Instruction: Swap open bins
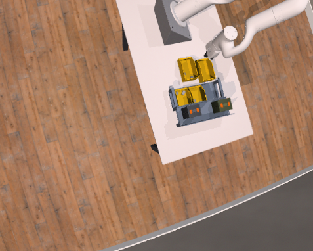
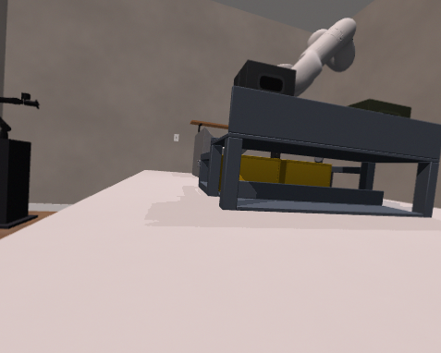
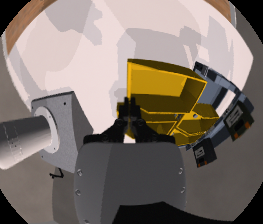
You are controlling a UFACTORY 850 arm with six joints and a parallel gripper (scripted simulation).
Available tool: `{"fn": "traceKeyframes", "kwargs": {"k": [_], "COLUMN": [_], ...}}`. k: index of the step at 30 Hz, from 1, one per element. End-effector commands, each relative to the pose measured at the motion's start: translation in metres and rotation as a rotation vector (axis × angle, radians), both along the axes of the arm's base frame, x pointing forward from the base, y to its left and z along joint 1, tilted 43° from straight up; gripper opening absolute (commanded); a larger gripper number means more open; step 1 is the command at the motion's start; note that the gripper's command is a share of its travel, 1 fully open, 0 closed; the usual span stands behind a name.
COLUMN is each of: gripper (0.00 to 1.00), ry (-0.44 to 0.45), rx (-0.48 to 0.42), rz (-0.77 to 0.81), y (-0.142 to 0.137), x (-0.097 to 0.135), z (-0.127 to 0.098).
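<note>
The empty yellow bin (image 1: 205,70) (image 3: 157,82) stands in front of the shelf, to the right in the top view. The yellow bin with parts (image 1: 187,68) stands close beside it on its left. My gripper (image 1: 205,55) (image 3: 129,104) is shut, just off the empty bin's end away from the shelf. In the wrist view the fingertips overlap that bin's corner. No wall shows between them, though contact is partly hidden. On the grey-blue shelf (image 1: 199,119) (image 2: 336,115), the free place is right of the two seated bins. Whether the empty bin's base is fully flat is hard to see.
Two yellow bins (image 1: 182,96) (image 1: 197,94) sit on the shelf's left and middle; the left one holds parts. Above the shelf's rear, a dark box (image 1: 191,112) (image 2: 264,79) and a green box (image 1: 222,105) (image 2: 385,108) stand on the upper board. The robot base (image 1: 171,24) stands behind the bins.
</note>
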State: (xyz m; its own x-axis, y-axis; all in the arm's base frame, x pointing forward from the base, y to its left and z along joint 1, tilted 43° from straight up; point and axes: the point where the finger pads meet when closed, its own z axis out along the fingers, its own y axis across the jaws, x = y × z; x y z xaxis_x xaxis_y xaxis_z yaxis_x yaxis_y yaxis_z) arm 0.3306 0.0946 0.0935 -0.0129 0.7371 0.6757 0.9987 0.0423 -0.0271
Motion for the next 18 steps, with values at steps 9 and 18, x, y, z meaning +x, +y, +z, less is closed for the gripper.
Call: {"fn": "traceKeyframes", "kwargs": {"k": [9, 18], "gripper": [0.0, 0.0], "ry": [-0.001, -0.036], "rx": [0.0, 0.003], "rz": [-0.001, 0.037], "y": [-0.0003, -0.002], "x": [0.0006, 0.0038], "z": [0.0002, 0.0004]}}
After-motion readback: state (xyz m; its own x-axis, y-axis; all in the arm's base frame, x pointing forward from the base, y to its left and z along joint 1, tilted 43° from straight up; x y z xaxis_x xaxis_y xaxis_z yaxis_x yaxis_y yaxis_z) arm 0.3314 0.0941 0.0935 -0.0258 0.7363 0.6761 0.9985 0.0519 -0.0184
